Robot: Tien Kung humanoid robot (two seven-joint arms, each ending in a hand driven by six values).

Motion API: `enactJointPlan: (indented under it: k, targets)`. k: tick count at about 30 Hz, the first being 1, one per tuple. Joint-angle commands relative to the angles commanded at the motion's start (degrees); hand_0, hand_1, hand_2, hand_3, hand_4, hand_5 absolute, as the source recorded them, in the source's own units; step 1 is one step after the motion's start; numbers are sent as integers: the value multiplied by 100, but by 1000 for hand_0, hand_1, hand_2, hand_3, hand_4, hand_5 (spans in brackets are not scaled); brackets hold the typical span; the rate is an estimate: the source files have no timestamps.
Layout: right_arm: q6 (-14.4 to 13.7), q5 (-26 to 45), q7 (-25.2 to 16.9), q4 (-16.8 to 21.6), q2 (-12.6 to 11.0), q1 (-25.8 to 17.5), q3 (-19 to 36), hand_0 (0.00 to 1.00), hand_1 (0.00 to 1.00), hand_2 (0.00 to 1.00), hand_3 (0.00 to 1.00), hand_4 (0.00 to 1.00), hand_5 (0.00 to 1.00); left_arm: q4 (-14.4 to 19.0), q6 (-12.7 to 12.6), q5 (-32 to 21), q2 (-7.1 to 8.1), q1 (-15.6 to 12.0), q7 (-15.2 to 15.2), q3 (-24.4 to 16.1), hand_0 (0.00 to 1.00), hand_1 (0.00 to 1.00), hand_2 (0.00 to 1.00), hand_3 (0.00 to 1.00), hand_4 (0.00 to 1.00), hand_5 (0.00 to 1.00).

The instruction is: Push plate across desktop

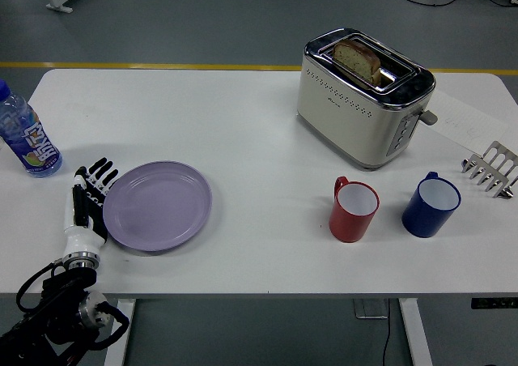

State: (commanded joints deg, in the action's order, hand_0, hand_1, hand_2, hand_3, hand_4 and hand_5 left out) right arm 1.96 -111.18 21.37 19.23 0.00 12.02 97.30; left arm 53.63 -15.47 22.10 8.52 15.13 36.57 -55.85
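A lilac plate [159, 205] lies flat on the white table [243, 131] at the left front. My left hand [87, 198] stands edge-on against the plate's left rim, fingers straight and spread, holding nothing. Its black arm comes up from the lower left corner. My right arm is out of view.
A water bottle [25, 136] stands at the far left, behind my hand. A steel toaster [361, 97] with bread in it stands at the back right. A red mug [353, 210] and a blue mug [430, 205] stand to the plate's right. A metal rack [491, 168] sits at the right edge.
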Motion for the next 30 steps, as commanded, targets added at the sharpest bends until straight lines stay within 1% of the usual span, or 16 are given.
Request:
enactJointPlan:
  k: [6,14,19,30]
  targets:
    - [12,-37,-6,0,0,35,19,569,533,613,596,85,561,3,-16,-164,42,142,27,355,724,756,777,659,375,998]
    - [31,-95,-16,-1,0,68,47,569,532,613,596,85,562,-18,-33,-371,52,306,41,760,723,755,777,659,376,998]
    - [47,-135,-26,-1,0,81,59,569,533,613,597,85,561,-112,-69,-598,16,463,41,1025,723,755,777,656,374,998]
    - [60,-183,-32,2,0,72,77,570,532,613,597,84,560,-183,-111,-863,-62,700,41,1548,721,753,777,652,373,998]
